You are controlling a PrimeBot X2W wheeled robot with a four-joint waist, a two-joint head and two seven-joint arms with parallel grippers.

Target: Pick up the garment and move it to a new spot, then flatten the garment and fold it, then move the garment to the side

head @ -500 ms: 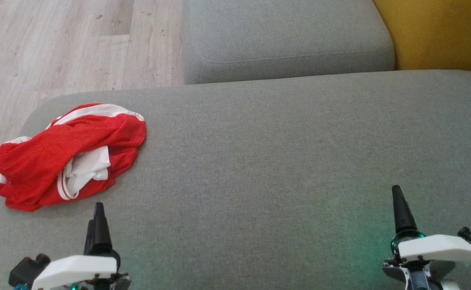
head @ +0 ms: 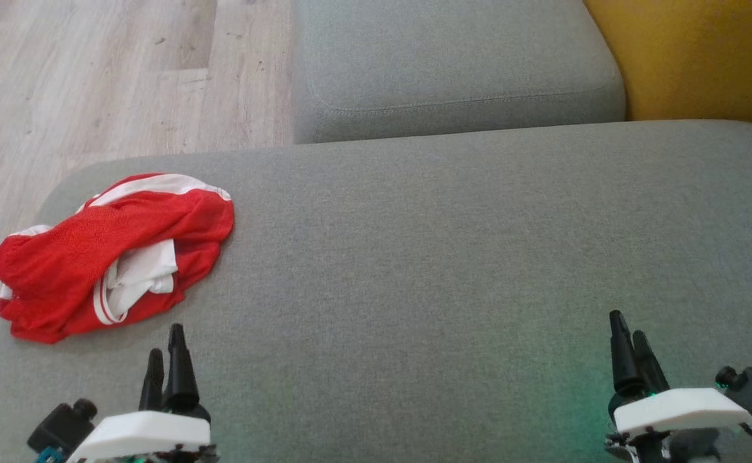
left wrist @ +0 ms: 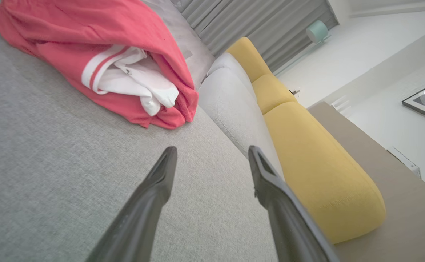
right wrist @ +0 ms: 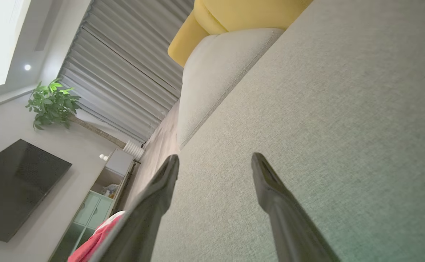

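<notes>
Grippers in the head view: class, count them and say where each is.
2. The left gripper is at lower left, just short of the red garment; the right gripper is at lower right, over the grey cushion.

The head camera looks steeply down from above onto the grey seat [head: 446, 244], with the wooden floor [head: 92, 77] at its upper left and the left gripper [head: 165, 341] and right gripper [head: 628, 325] near its bottom edge. The left wrist camera sits low and close over that seat, tilted, facing the red garment [head: 92, 244] and the yellow cushion [head: 704, 58]. The right wrist camera, equally low and tilted, faces across the seat toward a curtain [right wrist: 125, 65], a plant [right wrist: 52, 103] and a television [right wrist: 16, 189]. All three views share the seat, the garment and the small grey cushion [head: 453, 58].
</notes>
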